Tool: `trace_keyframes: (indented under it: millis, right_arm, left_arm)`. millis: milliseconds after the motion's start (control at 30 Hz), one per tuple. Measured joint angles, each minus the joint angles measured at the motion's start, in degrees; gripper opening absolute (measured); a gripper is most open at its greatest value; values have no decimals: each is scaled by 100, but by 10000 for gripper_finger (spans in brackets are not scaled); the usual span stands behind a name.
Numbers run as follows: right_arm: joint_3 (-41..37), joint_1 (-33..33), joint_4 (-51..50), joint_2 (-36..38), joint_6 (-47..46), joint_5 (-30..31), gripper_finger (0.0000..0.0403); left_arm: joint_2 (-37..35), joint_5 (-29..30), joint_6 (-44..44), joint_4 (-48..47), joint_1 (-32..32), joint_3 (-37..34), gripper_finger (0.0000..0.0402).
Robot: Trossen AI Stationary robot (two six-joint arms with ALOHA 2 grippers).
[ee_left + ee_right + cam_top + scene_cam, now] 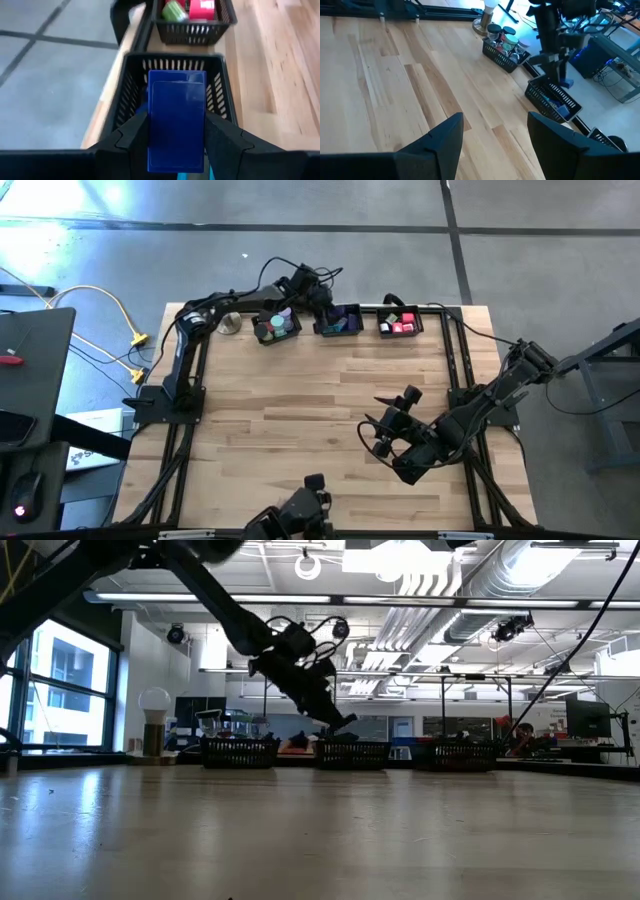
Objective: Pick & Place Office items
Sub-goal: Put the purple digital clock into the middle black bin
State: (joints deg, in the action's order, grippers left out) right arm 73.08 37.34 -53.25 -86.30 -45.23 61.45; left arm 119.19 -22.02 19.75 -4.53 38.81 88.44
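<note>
Below the left gripper (176,145): the middle black tray (131,95), open on top. Fingers closed on a blue block (176,120), filling the gap between them. Just beside: 1 more tray (277,328) with cylinders, another tray (192,30) with pink and green bits. Near that: a white ball on a metal base (231,323). Ahead of the right gripper (492,132): wide bare wood table (395,75), fingers spread apart, nothing between.

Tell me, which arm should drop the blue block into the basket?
The left. Its fingers are shut on the blue block right above the middle basket. The right gripper is open, empty and far away, over the table's middle.
</note>
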Motion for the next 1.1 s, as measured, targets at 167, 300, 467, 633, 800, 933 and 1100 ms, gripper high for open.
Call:
trace_keyframes:
  millis: [167, 300, 467, 633, 800, 933, 1100]
  right_arm:
    - [0, 4, -11, 0, 0, -27, 210]
    - [0, 3, -33, 0, 26, -33, 210]
    - [0, -1, -144, 0, 34, -23, 210]
    - [0, -99, -151, 0, 35, -14, 210]
    - [0, -216, -147, 0, 30, -69, 210]
    - [0, -326, -146, 0, 37, -142, 210]
    - [0, -406, -149, 0, 40, -161, 210]
  left_arm:
    - [149, -20, -13, 6, 35, -2, 154]
    - [234, 11, -98, 5, 47, 5, 155]
    - [309, -33, -247, -37, 78, -2, 155]
    - [309, -24, -308, -23, 33, -2, 155]
    - [309, -26, -462, -22, 30, -2, 155]
    - [309, -24, -481, -24, 28, -2, 155]
    - [309, -26, -509, -22, 28, -2, 155]
